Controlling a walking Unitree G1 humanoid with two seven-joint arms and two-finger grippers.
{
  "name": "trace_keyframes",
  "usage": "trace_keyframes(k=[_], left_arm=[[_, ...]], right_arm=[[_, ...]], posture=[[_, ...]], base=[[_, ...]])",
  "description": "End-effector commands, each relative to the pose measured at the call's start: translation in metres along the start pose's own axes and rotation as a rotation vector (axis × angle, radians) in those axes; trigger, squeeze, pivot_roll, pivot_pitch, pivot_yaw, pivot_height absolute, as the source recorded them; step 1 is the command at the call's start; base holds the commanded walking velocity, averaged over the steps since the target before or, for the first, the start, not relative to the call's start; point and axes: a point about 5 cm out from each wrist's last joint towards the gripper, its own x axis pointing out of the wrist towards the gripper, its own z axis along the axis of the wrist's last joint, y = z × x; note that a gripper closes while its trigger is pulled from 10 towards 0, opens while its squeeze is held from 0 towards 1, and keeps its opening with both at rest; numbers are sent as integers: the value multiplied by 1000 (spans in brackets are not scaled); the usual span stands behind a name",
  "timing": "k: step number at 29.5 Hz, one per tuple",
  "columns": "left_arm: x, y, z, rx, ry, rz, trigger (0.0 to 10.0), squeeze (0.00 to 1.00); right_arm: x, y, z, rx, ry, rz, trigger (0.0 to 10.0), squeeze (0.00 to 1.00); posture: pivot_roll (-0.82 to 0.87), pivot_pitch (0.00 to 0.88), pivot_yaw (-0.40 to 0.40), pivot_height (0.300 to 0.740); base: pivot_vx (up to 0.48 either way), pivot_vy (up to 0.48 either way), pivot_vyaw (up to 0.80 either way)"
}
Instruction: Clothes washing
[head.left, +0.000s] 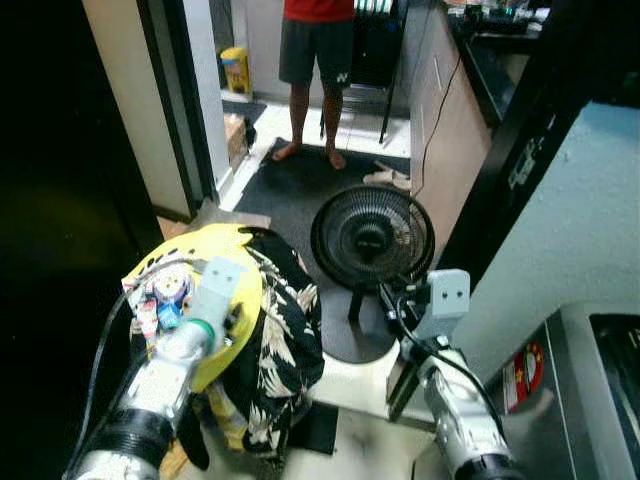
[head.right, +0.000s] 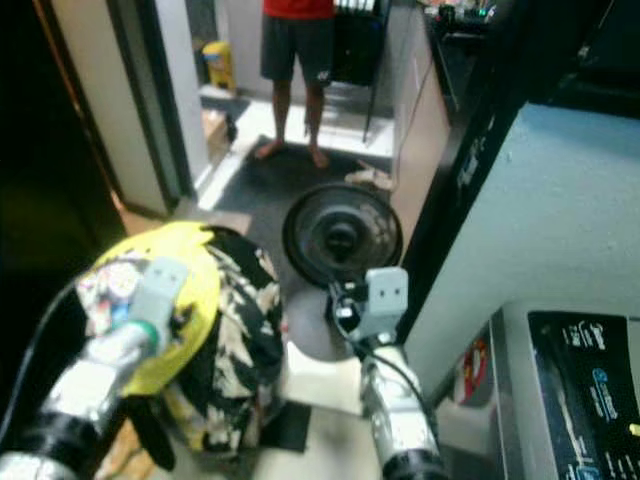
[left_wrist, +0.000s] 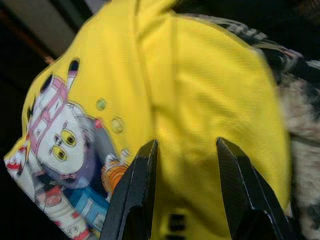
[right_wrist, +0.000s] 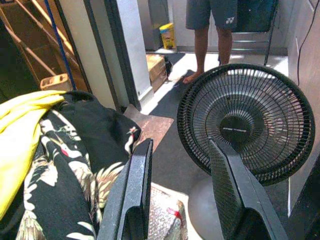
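Observation:
A heap of clothes sits low at my front left: a yellow shirt (head.left: 225, 262) with a cartoon print lies on top of a black garment with pale leaf patterns (head.left: 290, 340). My left gripper (left_wrist: 182, 165) is open and hovers just over the yellow shirt (left_wrist: 200, 90), its fingers (left_wrist: 137, 190) apart above the fabric. My right gripper (right_wrist: 177, 172) is open and holds nothing; it points past the black patterned garment (right_wrist: 65, 170) toward the fan. The washing machine's top (head.right: 585, 390) shows at the lower right.
A black floor fan (head.left: 372, 238) stands right in front of me on a round base. A person (head.left: 315, 60) in dark shorts stands barefoot on a dark mat beyond it. A doorframe (head.left: 175, 110) is to the left, cabinets and a pale appliance wall (head.left: 580, 230) to the right.

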Motion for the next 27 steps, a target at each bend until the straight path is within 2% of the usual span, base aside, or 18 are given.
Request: trace_keyframes(k=[1, 2, 3, 4, 5, 6, 8, 10, 13, 14, 19, 22, 23, 24, 25, 27], left_arm=[[2, 9, -2, -42, 25, 11, 10000, 0], [2, 9, -2, -42, 25, 11, 10000, 0], [4, 18, 3, -77, 28, 17, 10000, 0], [4, 18, 3, -77, 28, 17, 10000, 0], [6, 25, 6, -104, 44, 1, 10000, 0], [6, 26, 2, -98, 69, -54, 10000, 0], [6, 26, 2, -98, 69, -54, 10000, 0], [5, 23, -5, -81, 106, -124, 10000, 0], [4, 19, -12, -66, 131, -152, 10000, 0], [3, 13, -21, -59, 163, -171, 10000, 0], [3, 3, -39, -67, 225, -179, 10000, 0], [3, 2, -40, -91, 225, -164, 10000, 0], [4, 3, -39, -107, 218, -156, 5059, 0], [4, 3, -39, -107, 218, -156, 5059, 0], [5, 4, -37, -118, 206, -149, 0, 0], [6, 6, -32, -133, 178, -141, 0, 0]], right_arm=[[1, 1, -2, -7, 15, 10, 10000, 0], [1, 1, -2, -7, 15, 10, 10000, 0], [2, 2, -3, -6, 17, 16, 10000, 0], [2, 2, -3, -6, 17, 16, 10000, 0], [3, 4, -3, -6, 21, 23, 10000, 0], [3, 5, -4, -4, 23, 28, 10000, 0], [3, 5, -4, -4, 23, 28, 10000, 0], [3, 6, -4, -2, 23, 31, 10000, 0], [2, 6, -4, 0, 24, 28, 10000, 0], [2, 5, -5, 1, 26, 24, 10000, 0], [0, 4, -6, 2, 32, 22, 10000, 0], [0, 5, -7, 2, 34, 24, 10000, 0], [1, 5, -7, 3, 34, 25, 10000, 0], [1, 5, -7, 3, 34, 25, 10000, 0], [1, 5, -7, 4, 33, 25, 10000, 0], [1, 5, -7, 5, 32, 25, 10000, 0]], posture=[[7, 95, 2, 740], [7, 95, 2, 740], [9, 97, 1, 740], [9, 97, 1, 740], [11, 101, -1, 740], [8, 106, 0, 740], [8, 106, 0, 740], [8, 106, 0, 740], [7, 109, 2, 740], [7, 113, 0, 740], [8, 120, -3, 740], [10, 126, -6, 740], [10, 126, -6, 740], [10, 126, -6, 740], [11, 123, -6, 740], [12, 121, -5, 740]], base=[[0, 0, 0], [0, 0, 0], [0, 0, 0], [0, 0, 0], [0, 0, 0], [0, 0, 0], [0, 0, 0], [0, 0, 0], [0, 0, 0], [0, 0, 0], [0, 0, 0], [0, 0, 0], [0, 0, 0], [0, 0, 0], [0, 0, 0], [0, 0, 0]])
